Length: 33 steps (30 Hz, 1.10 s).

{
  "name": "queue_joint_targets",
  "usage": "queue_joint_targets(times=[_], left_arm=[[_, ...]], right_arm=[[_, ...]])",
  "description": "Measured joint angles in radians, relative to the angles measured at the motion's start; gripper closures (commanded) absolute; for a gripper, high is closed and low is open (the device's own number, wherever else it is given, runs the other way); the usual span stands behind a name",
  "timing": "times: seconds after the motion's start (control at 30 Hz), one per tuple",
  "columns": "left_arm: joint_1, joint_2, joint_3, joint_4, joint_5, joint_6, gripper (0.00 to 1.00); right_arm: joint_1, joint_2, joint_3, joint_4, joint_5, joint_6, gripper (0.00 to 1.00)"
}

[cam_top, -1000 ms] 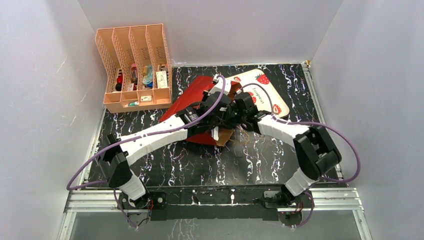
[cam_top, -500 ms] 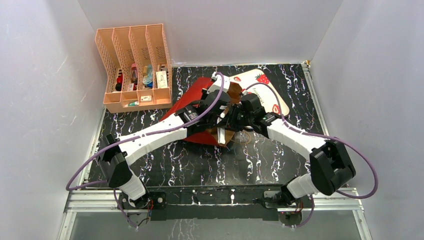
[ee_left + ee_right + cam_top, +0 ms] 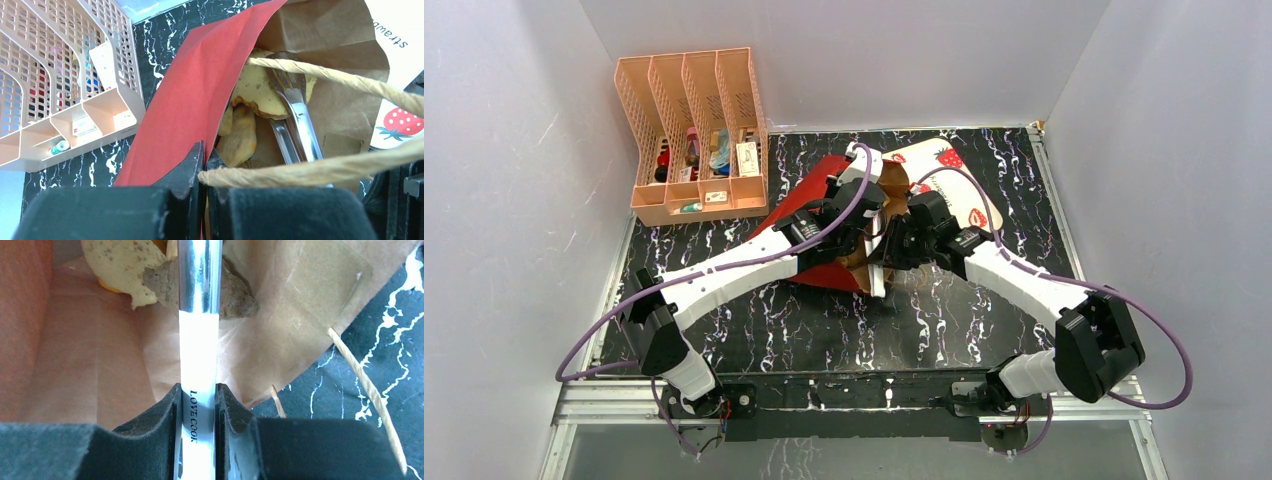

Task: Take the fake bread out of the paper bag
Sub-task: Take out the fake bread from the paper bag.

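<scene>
The bag (image 3: 190, 100) lies on its side on the table (image 3: 944, 320), its mouth open toward the right arm. The bread (image 3: 255, 90) sits deep inside on the brown paper: a pale yellow speckled piece, a tan-orange one just beside it, and a brown piece (image 3: 235, 287) touching the yellow one. The left fingers (image 3: 197, 160) are pinched shut on the bag's red rim, just where a cord handle (image 3: 310, 172) comes out. The right fingers (image 3: 175, 400) are closed on the flat shaft of metal tongs (image 3: 199, 340), which run from them straight into the bag. The tong tips lie over the yellow and brown pieces, but I cannot tell whether they clamp either one. No bread touches the fingers of either arm; all of it lies ahead of them, past the rim, and only the tongs reach it. A peach organiser (image 3: 689, 130) stands at the far left of the table, and a strawberry mat (image 3: 964, 190) lies beyond the bag.
</scene>
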Motion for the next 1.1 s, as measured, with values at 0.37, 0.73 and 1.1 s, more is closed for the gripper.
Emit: queue_joint_targets(times=[0.37,0.73,1.1], left_arm=[[0.0,0.0,-0.001,0.003,-0.021,0.002,1.0],[0.006,0.0,-0.014,0.036,-0.022,0.011,1.0],[0.024,0.05,0.035,0.025,-0.015,0.024,1.0]], right_arm=[[0.027,-0.079,0.005,-0.137,0.039,-0.054,1.0],[0.039,-0.196,0.033,-0.286,0.052,-0.085,1.0],[0.043,-0.312,0.041,-0.411,0.064,-0.102,1.0]])
